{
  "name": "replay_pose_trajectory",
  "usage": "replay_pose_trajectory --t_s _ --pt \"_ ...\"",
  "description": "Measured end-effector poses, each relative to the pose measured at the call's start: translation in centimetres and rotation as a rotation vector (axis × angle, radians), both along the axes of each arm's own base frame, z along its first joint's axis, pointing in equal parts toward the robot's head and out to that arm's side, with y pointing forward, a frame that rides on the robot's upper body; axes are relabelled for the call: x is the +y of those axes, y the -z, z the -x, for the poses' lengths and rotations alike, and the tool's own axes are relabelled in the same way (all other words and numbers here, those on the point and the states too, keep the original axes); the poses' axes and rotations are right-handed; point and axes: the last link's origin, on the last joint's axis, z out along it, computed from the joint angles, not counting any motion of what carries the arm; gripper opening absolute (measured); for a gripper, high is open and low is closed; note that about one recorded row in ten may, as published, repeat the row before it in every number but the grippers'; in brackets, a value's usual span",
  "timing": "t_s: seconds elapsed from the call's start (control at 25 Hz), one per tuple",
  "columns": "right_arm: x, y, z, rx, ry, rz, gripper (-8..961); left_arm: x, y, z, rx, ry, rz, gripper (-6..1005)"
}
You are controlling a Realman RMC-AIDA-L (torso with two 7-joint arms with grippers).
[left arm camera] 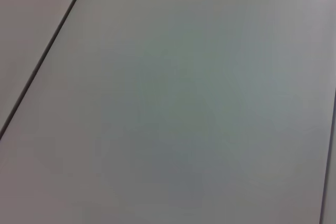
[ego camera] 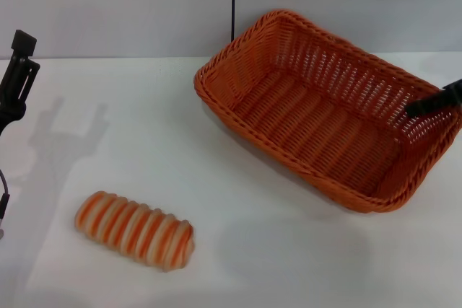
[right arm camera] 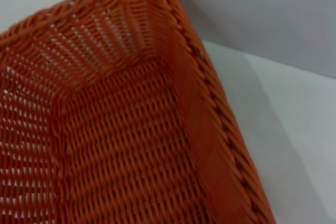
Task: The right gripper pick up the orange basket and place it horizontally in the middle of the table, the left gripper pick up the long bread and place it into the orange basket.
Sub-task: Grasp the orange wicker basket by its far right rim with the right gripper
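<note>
Bread point(ego camera: 135, 230), a striped orange-and-cream loaf, lies on the white bench point(ego camera: 238, 250) toward the left and near front of the head view, its long side running slantwise, with bare bench all around it and nothing touching it. Up and to the left of it, at the picture's left edge, the left pincer point(ego camera: 20, 63) hangs above the bench, well apart from the loaf; its 2 narrow black fingers stand close side by side, and whether they are together or slightly apart cannot be told. Its shadow falls on the bench just beside it. The left wrist view shows only a pale flat surface with dark seam lines.

Further right, behind the middle of the bench, a thin dark vertical line runs up the grey wall point(ego camera: 115, 5). Just below it begins the orange basket point(ego camera: 238, 70), a big woven one with a braided rim and flared openwork sides. It sits slantwise on the right half of the bench, well apart from the loaf, and holds nothing. The right wrist view looks down into the basket's point(right arm camera: 173, 45) bare woven floor and one corner.

At the far right, the right pincer point(ego camera: 437, 100) shows only as a thin black tip reaching over the basket's right-hand rim; whether it is clamped on the rim cannot be told.
</note>
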Motion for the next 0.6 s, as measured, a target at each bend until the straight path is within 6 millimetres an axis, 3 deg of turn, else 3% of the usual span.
replay_pose_trajectory --t_s 0.12,0.6 --pt "0.03 0.30 -0.04 -0.007 -0.005 -0.002 717 0.00 0.01 0.01 0.000 -0.001 0.000 844" --pt "0.00 0.23 -0.18 -0.011 -0.034 -0.007 405 -0.15 0.03 0.15 0.000 -0.007 0.002 843"
